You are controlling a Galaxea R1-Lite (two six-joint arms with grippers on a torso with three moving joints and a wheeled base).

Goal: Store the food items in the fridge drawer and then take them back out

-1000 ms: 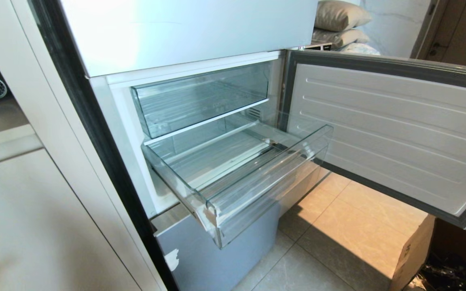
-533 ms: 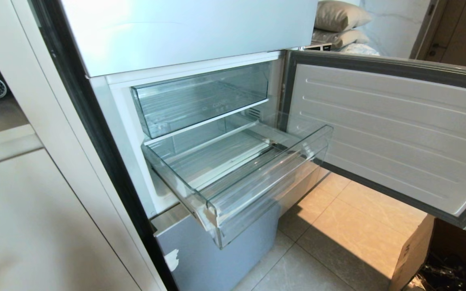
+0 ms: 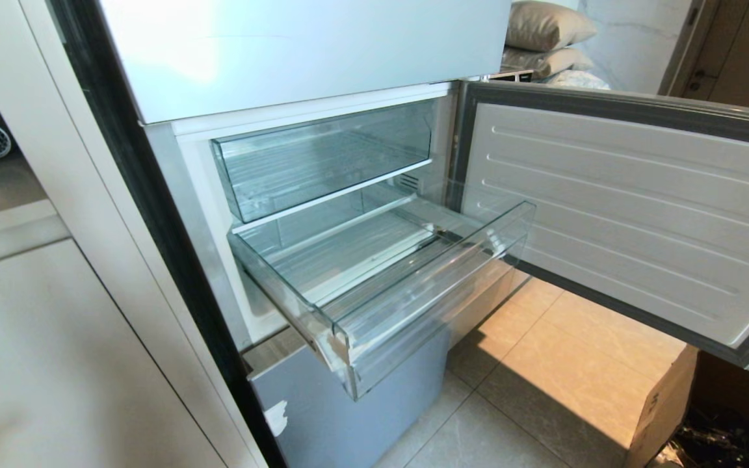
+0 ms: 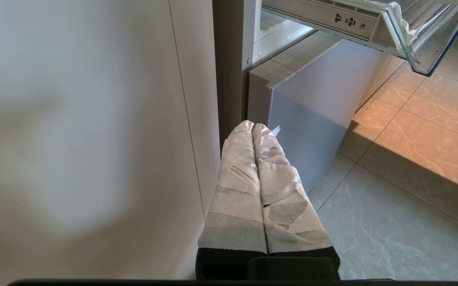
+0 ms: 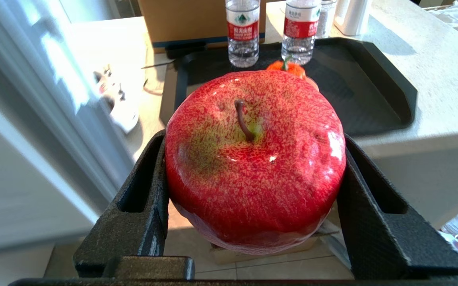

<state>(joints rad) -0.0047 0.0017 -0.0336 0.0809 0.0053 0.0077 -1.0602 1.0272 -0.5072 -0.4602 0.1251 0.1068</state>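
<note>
Your right gripper (image 5: pixel 253 171) is clamped on the apple (image 5: pixel 255 159), black tray (image 5: pixel 384 91) beyond it; left gripper (image 4: pixel 253 129) pressed closed, fridge drawer (image 3: pixel 413 305) pulled out.

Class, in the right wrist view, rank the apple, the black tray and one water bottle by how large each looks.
1. apple, largest, though it sits nearest the camera, gripped in the right claw.
2. black tray.
3. water bottle, smallest; its top is cut off, so its full size is unsure.
</note>
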